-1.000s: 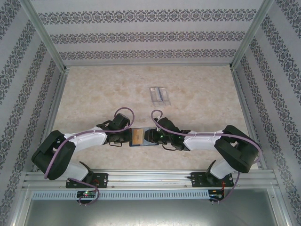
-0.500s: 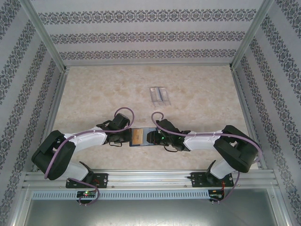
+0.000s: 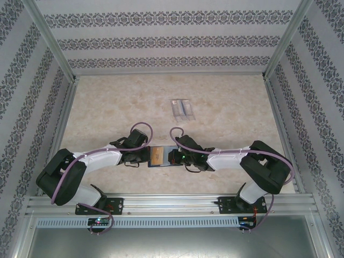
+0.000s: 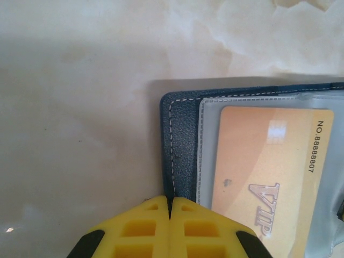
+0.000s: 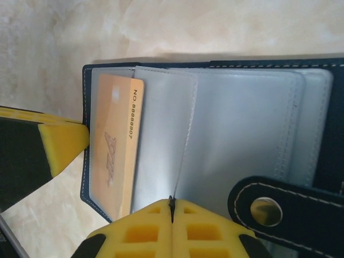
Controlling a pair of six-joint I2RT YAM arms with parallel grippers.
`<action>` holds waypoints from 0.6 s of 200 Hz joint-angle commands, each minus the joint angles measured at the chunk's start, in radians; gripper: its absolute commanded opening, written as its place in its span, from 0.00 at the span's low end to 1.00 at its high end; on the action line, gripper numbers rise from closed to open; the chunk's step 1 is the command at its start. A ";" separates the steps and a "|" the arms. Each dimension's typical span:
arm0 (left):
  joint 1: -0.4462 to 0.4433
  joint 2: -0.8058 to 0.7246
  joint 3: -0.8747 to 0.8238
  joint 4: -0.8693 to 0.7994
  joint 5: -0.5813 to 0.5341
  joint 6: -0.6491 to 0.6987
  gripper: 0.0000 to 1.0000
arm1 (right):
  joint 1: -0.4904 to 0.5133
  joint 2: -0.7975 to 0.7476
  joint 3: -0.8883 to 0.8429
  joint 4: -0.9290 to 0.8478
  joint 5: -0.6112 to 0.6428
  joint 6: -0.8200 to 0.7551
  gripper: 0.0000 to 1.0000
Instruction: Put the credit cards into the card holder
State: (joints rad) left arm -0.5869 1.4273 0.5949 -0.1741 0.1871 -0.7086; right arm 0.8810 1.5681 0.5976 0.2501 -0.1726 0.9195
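Note:
The card holder (image 3: 156, 157) lies open on the table between my two grippers, navy outside with clear plastic sleeves inside. A tan card marked VIP (image 4: 263, 177) sits in its left sleeve (image 5: 110, 161). My left gripper (image 4: 170, 207) is shut, pinching the holder's stitched navy left edge (image 4: 180, 140). My right gripper (image 5: 172, 207) is shut at the free edge of a clear sleeve leaf (image 5: 161, 140), over the inside of the holder. The clasp tab with its metal snap (image 5: 266, 210) lies just right of those fingers. No bright blue card is in view.
A transparent plastic case (image 3: 181, 108) lies further back, near the middle of the marble-patterned table (image 3: 107, 107). Patterned walls and metal posts (image 3: 51, 43) enclose the table. One yellow finger (image 5: 62, 142) of the left gripper shows in the right wrist view.
My right arm has swung slightly left, bringing its gripper closer over the holder. The left arm and the holder have stayed put.

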 commanded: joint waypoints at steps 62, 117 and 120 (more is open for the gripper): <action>0.022 0.036 -0.043 -0.005 -0.012 -0.009 0.03 | -0.017 -0.090 0.008 -0.018 -0.009 -0.021 0.00; 0.025 0.032 -0.046 -0.002 -0.009 -0.010 0.08 | -0.035 -0.133 0.004 -0.046 -0.001 -0.025 0.00; 0.025 0.030 -0.048 -0.002 -0.008 -0.010 0.08 | -0.036 -0.137 0.003 -0.047 -0.002 -0.024 0.00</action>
State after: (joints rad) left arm -0.5739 1.4258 0.5861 -0.1604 0.2085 -0.7090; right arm 0.8631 1.4765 0.5976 0.2230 -0.1768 0.9123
